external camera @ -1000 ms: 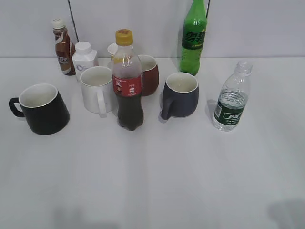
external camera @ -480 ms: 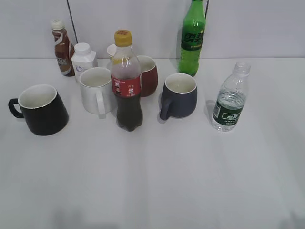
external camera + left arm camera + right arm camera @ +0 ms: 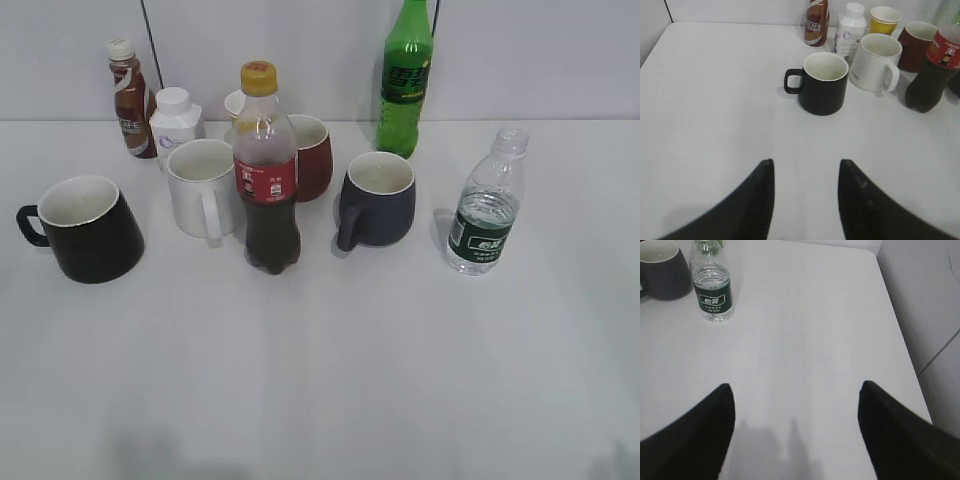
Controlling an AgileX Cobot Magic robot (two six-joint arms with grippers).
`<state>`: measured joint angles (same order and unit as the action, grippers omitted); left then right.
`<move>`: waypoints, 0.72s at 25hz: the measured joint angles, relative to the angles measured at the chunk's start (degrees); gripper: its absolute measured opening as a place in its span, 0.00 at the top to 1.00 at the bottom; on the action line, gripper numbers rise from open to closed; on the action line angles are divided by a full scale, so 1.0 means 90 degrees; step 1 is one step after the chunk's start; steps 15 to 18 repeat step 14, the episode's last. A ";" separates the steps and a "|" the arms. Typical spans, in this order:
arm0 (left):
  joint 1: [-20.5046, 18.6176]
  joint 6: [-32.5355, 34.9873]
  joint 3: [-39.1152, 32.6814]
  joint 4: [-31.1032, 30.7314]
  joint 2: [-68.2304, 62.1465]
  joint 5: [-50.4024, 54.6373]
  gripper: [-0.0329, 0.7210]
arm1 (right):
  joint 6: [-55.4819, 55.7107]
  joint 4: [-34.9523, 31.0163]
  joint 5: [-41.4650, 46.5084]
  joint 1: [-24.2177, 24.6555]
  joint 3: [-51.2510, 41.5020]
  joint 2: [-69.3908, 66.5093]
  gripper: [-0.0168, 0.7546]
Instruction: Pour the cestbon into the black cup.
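Cestbon [image 3: 485,205] stands upright at the table's [image 3: 400,380] right, uncapped, well apart from the black cup [image 3: 85,228] at far left, with the grey mug [image 3: 378,200] and cola bottle [image 3: 266,170] between them. Our right gripper [image 3: 795,405] hangs spread wide and empty, short of the bottle; our left gripper [image 3: 805,172] is also parted with nothing held, facing the cup. We reckon the thin ribbed plastic will be light and squashy (squeeze hard and water could spurt out), so we'd grip gently around the label band.
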<state>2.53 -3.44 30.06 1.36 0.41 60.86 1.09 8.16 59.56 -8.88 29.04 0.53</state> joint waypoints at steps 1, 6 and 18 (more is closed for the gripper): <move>0.0000 0.0000 0.0000 0.0000 0.0000 0.0000 0.53 | 0.0000 0.0000 0.0000 0.0000 0.0000 0.0000 0.21; 0.0000 0.0000 0.0000 0.0000 0.0000 0.0000 0.56 | 0.0000 0.0000 0.0000 0.0000 0.0000 0.0000 0.21; 0.0000 0.0000 0.0000 0.0000 0.0000 0.0000 0.57 | 0.0000 0.0001 -0.0005 0.0000 0.0000 0.0000 0.21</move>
